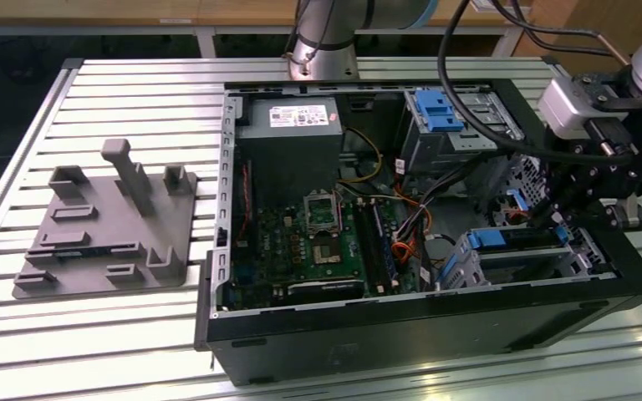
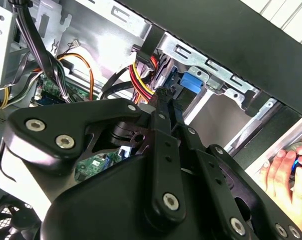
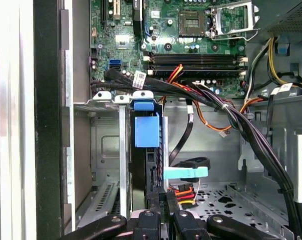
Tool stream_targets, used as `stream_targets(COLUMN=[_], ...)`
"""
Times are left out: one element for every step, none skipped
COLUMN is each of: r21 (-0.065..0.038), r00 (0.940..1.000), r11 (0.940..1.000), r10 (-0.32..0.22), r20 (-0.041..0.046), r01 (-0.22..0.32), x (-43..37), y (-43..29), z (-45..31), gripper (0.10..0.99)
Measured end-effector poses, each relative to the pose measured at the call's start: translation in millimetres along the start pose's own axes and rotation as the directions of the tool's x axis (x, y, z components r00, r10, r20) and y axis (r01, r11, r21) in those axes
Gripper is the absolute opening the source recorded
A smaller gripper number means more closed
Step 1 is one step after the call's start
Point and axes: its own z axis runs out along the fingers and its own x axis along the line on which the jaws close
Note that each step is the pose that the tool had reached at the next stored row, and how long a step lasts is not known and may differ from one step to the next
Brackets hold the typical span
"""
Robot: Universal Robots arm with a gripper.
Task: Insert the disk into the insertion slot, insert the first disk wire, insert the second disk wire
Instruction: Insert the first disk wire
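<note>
Grey plastic at the exterior view's left: a moulded fixture (image 1: pixel 104 225) with upright pegs and shallow pockets, flat on the slatted metal tabletop (image 1: pixel 131 92). Just right of it, a black computer case (image 1: pixel 410 334), lying open. Holds a green motherboard (image 1: pixel 321 242), a boxy power supply (image 1: pixel 290 117) and loose wire bundles (image 1: pixel 410 225) in red, yellow and orange. Farther right, a tall grey bay (image 1: pixel 466 138) with a blue latch. Near the case's right corner, the insertion slot (image 1: pixel 522 266), a small sheet-metal cage, with the disk (image 1: pixel 517 240) already seated inside; blue bracket at its end, label hidden. Shows edge-on in the first wrist view, mostly in shadow. Just by the disk's rear edge, the tool (image 3: pixel 162 197): nearly closed, fingertips slightly apart; pinching a wire or some other thin thing, impossible to tell. Close by, a pale turquoise tab (image 3: pixel 186 173) on a black cable. Cut off at the edge of the second wrist view, a person's hand (image 2: pixel 286 172) outside the case.
</note>
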Motion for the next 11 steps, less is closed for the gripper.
stream_targets(r21=[0.0,0.0,0.0,0.0,0.0,0.0,0.0,0.0,0.0,0.0,0.0], r00=[1.0,1.0,1.0,1.0,1.0,1.0,1.0,1.0,1.0,1.0,1.0], r11=[1.0,1.0,1.0,1.0,1.0,1.0,1.0,1.0,1.0,1.0,1.0], r10=[0.0,0.0,0.0,0.0,0.0,0.0,0.0,0.0,0.0,0.0,0.0], r20=[-0.0001,-0.0001,-0.0001,-0.0001,-0.0001,0.0,0.0,0.0,-0.0001,0.0,-0.0002], r01=[0.0,0.0,0.0,0.0,0.0,0.0,0.0,0.0,0.0,0.0,0.0], x=[0.3,0.6,1.0,1.3,1.6,1.8,2.1,2.7,2.9,2.9,3.0], y=[0.0,0.0,0.0,0.0,0.0,-0.1,-0.1,-0.1,-0.1,-0.1,-0.1], z=[0.1,0.2,0.3,0.5,0.5,0.6,0.6,0.7,0.6,0.7,0.8], gripper=[0.169,0.169,0.169,0.169,0.169,0.169,0.169,0.169,0.169,0.169,0.169])
